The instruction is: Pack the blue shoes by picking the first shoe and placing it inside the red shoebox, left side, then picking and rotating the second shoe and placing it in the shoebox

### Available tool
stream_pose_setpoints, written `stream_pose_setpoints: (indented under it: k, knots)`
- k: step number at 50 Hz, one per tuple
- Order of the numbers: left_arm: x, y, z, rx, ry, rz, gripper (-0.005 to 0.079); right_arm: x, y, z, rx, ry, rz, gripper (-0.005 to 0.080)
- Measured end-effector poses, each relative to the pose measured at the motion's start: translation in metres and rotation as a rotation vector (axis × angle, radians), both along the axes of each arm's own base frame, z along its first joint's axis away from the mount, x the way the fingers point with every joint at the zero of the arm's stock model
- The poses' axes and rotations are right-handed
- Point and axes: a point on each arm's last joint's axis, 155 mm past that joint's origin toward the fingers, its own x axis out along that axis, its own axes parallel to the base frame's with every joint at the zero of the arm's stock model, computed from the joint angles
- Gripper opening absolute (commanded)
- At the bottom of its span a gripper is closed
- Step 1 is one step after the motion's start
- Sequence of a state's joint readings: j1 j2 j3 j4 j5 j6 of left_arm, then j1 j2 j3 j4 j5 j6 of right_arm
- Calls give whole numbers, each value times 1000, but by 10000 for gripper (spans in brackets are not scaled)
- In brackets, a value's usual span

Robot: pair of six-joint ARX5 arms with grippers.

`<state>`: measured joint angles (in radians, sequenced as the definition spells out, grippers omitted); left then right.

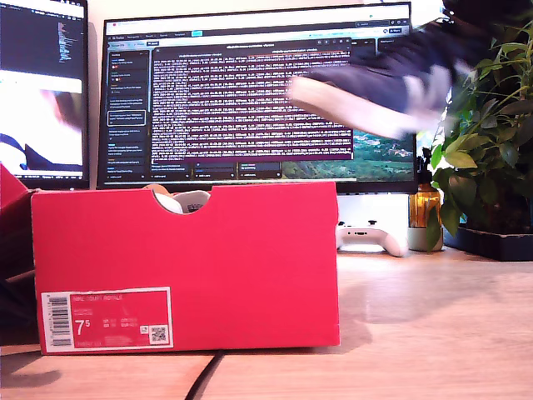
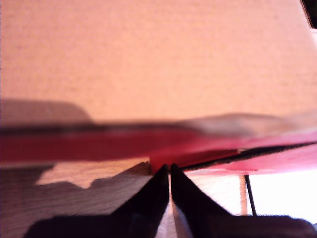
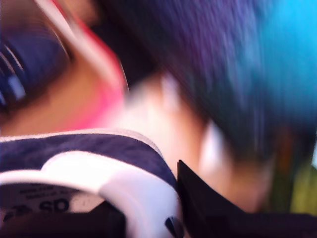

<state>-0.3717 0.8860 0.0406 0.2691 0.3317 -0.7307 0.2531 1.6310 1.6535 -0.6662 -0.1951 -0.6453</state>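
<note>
My second gripper (image 3: 148, 218) gripped a navy sneaker (image 1: 375, 87) aloft before the monitor (image 1: 250, 92), my first gripper (image 2: 170, 171) stood nearly closed against the red shoebox (image 1: 250, 267), where another shoe's white heel (image 1: 185, 201) showed at the notch.

One shoe (image 1: 179, 200) sits inside the shoebox (image 1: 250, 267); the other shoe (image 1: 375, 87) hangs above (toward the exterior view's right).

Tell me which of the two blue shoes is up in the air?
The blurred shoe in front of the monitor, at the exterior view's upper right, held by my second claw. The other shoe sits inside the red shoebox, peeking through its notch.
</note>
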Motion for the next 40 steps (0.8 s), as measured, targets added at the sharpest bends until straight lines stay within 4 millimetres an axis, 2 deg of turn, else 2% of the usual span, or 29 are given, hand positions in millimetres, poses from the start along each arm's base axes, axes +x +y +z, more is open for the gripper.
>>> stream_pose_setpoints:
  k: [7, 12, 17, 21, 27, 40]
  knots:
    - [0, 0, 0, 0, 0, 0, -19, 9, 40, 37, -39, -219, 135, -13]
    - [0, 0, 0, 0, 0, 0, -19, 11, 61, 60, -44, -339, 191, -13]
    - [0, 0, 0, 0, 0, 0, -19, 11, 77, 76, -31, -415, 222, -13]
    - [0, 0, 0, 0, 0, 0, -19, 10, 88, 80, -41, -458, 266, -13]
    - [0, 0, 0, 0, 0, 0, -19, 11, 100, 66, -64, -448, 323, -13]
    - [0, 0, 0, 0, 0, 0, -19, 27, 118, 6, -106, -341, 365, -13]
